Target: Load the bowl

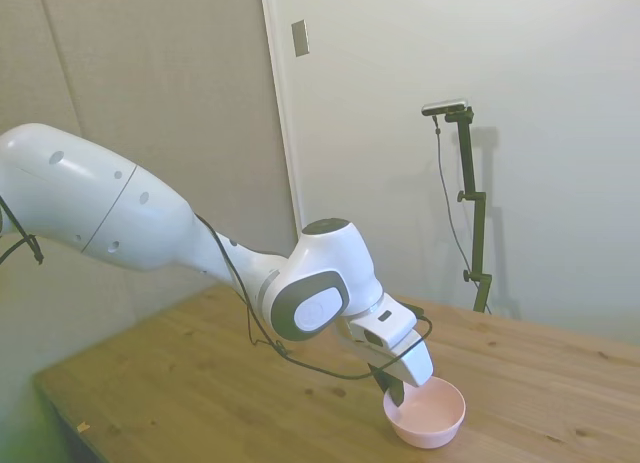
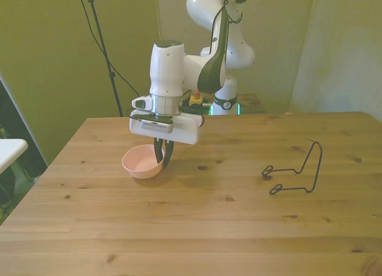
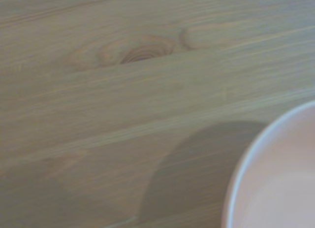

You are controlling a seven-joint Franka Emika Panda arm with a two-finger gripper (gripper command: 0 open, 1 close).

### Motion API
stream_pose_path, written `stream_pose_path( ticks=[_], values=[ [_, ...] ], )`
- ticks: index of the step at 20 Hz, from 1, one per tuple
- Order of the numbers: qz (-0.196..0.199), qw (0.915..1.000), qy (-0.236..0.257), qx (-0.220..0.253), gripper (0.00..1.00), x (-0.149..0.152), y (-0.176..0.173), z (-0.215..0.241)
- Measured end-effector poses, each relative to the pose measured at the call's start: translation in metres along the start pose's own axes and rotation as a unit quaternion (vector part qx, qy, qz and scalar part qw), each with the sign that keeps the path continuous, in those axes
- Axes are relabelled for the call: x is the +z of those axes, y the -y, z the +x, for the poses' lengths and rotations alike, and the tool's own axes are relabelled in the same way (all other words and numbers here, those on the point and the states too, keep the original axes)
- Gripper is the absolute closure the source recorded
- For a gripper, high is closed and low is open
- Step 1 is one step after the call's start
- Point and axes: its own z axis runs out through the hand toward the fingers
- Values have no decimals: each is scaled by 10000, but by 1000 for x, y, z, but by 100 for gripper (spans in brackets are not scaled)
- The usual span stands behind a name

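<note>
We judged the grasp was in hand: our two-finger gripper had pinched the rim of the small round pale pink plastic bowl, left of centre in the front view. Next we needed a lift and a carry to the thin black wire rack at right.

The wooden table carries a pink bowl sitting right at the closed jaws, its rim apparently pinched between them. A black wire rack stands well apart from the jaws.

arm: reaching low, wrist bent down | end effector: vertical, fingers pinched together on bowl rim
</note>
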Motion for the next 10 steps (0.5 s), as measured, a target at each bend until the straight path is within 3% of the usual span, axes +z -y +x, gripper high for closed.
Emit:
stream_pose_path(
  ticks=[6,10],
  values=[
    [101,9999,91,-37,100,-9,4,-2],
    [303,9993,171,-108,100,-39,21,-15]
  ],
)
